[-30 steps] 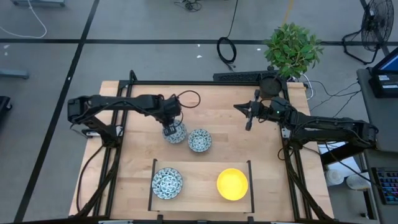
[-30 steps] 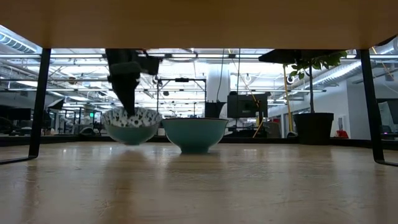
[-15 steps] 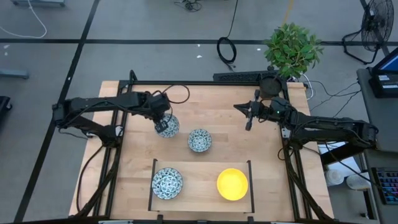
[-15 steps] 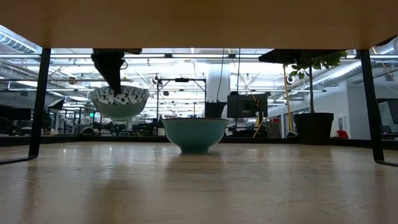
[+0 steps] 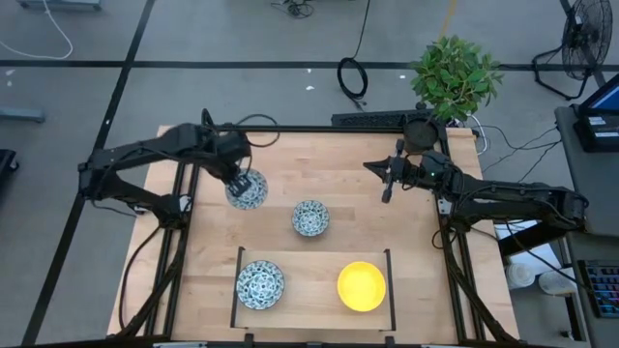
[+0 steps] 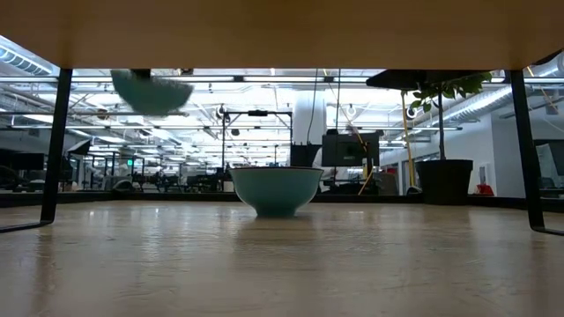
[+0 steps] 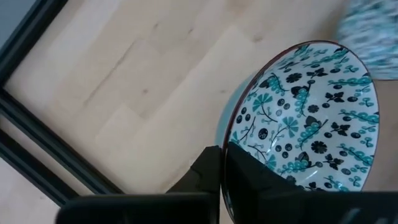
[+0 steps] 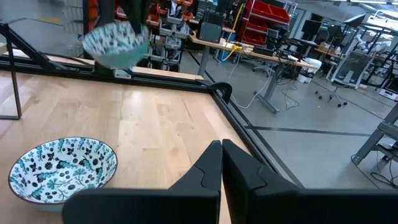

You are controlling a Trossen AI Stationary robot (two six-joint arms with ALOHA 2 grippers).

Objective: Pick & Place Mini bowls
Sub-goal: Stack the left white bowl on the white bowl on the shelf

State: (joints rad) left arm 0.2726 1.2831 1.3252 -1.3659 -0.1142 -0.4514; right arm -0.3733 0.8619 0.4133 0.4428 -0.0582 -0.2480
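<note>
My left gripper (image 5: 239, 180) is shut on a white bowl with a dense blue pattern (image 5: 248, 190), held high above the table's left half; the low view shows this bowl (image 6: 152, 91) in the air. A second patterned bowl (image 5: 310, 218) stands on its foot on the table's middle. On a raised wooden shelf with dark legs (image 5: 240, 280) at the near edge sit a third patterned bowl (image 5: 260, 284) and a yellow bowl (image 5: 362, 286). My right gripper (image 5: 387, 186) hovers shut over the table's far right part and touches nothing. My left gripper pinches the patterned bowl's rim (image 7: 231, 142), one finger inside the bowl (image 7: 252, 180) and one outside (image 7: 208, 174). The fingers come from above on the bowl's left side. The bowl hangs lifted clear of the table, its opening facing up.
A dark round plant pot (image 5: 422, 130) with a leafy plant stands at the table's far right corner, behind my right arm. Dark frame rails run along the table's left and far edges. Bare wood lies between the middle bowl and the left edge.
My left gripper has risen with the patterned bowl and carried it toward the table's left and far edges. The bowl, which stood on the table beside the middle bowl, is now lifted clear and high. The right arm has kept still.
</note>
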